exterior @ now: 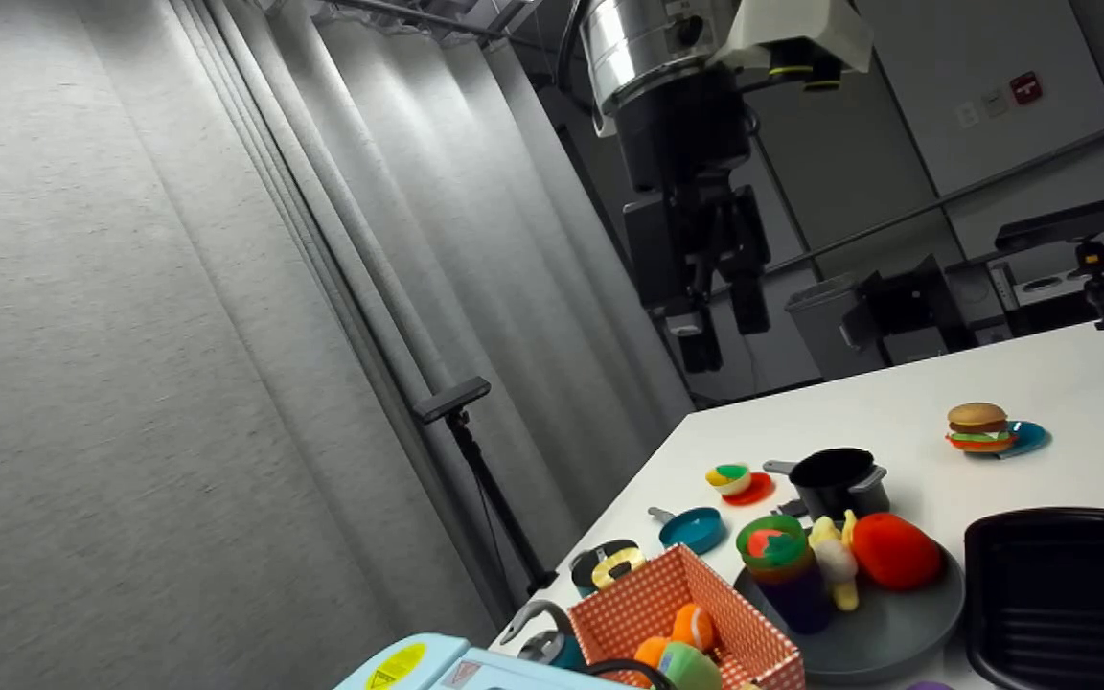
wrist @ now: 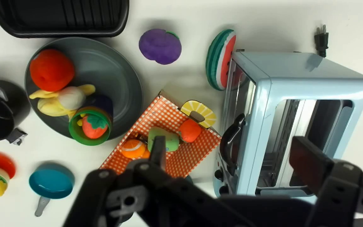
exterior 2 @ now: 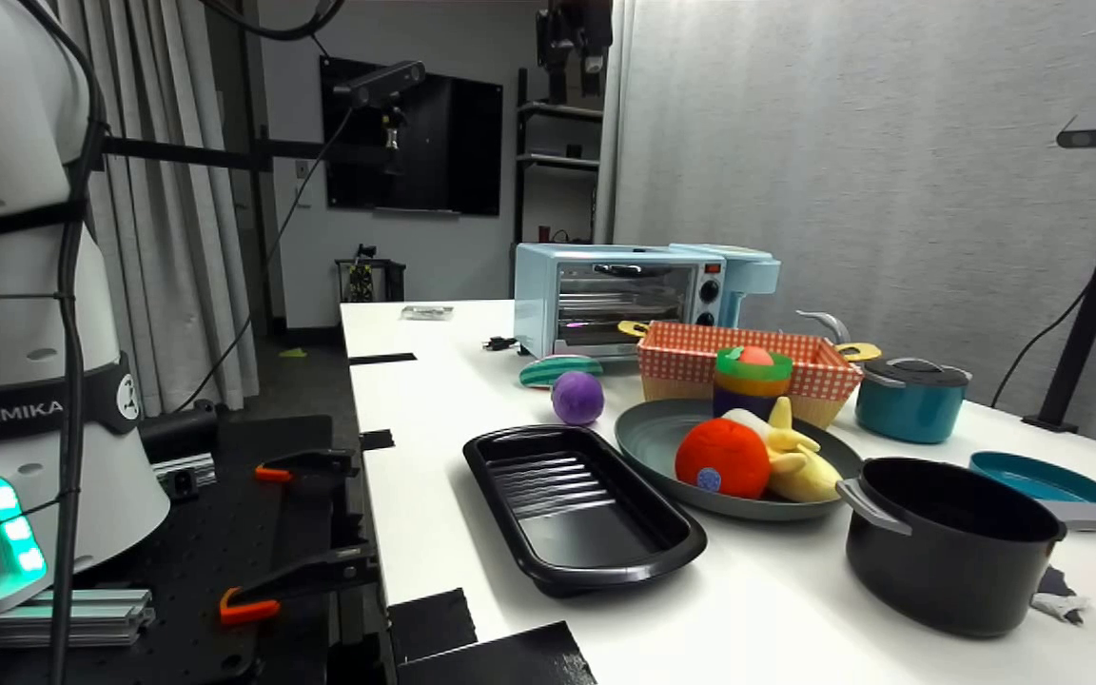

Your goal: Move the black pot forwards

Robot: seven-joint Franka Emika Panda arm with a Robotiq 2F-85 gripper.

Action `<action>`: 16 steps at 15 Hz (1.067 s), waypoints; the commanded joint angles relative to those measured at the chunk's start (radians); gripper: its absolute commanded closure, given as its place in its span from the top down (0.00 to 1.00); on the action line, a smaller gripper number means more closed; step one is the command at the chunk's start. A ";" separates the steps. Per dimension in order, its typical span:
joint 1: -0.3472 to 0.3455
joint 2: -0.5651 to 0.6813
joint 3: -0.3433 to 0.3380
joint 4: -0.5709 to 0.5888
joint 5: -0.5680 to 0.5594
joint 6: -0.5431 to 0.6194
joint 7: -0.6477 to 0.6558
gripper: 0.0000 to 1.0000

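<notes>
My black two-fingered gripper (wrist: 230, 152) hangs high with its fingers spread wide, gripping nothing; in the wrist view they frame the boxy pale-blue toaster oven (wrist: 262, 132) and part of the red-checked, cardboard-looking basket (wrist: 197, 154). The round black, plastic-looking pot (exterior 2: 952, 561) stands on the white counter (exterior 2: 748, 614), toward the end edge away from the oven, beyond the round dark-grey plate (wrist: 118, 69). So I'd travel along the counter, parallel to the edge by the grey cloth curtain (exterior: 226, 316). The pot's long grey handle (exterior: 779, 467) points at that edge, across my closing line, which should suit straddling it (I take "forwards" as that way too). The wrist view crops pot and handle at its left margin; the dark-grey scrap (wrist: 16, 136) just beside the pot I can't identify.
</notes>
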 commanded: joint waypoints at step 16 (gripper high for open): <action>-0.077 -0.011 -0.107 -0.020 -0.081 0.008 -0.020 1.00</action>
